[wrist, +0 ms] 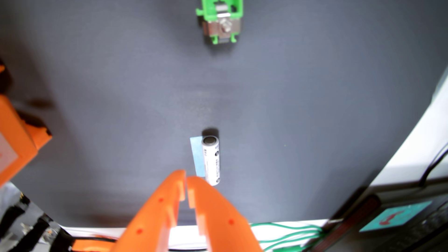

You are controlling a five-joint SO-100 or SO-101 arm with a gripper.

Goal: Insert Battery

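A white cylindrical battery (211, 160) lies on the dark grey mat, lengthwise away from the camera, its dark flat end facing up the frame. A strip of pale blue tape (196, 155) lies along its left side. My orange gripper (186, 175) enters from the bottom edge, its fingertips nearly touching, shut with nothing between them. The tips sit just left of the battery's near end. A green battery holder (221, 21) with metal contacts stands at the top centre, far beyond the battery.
An orange arm part (17, 140) fills the left edge. Green wires (286, 232) and a dark box with a teal label (395, 215) lie at the bottom right, past the mat's white edge (412, 145).
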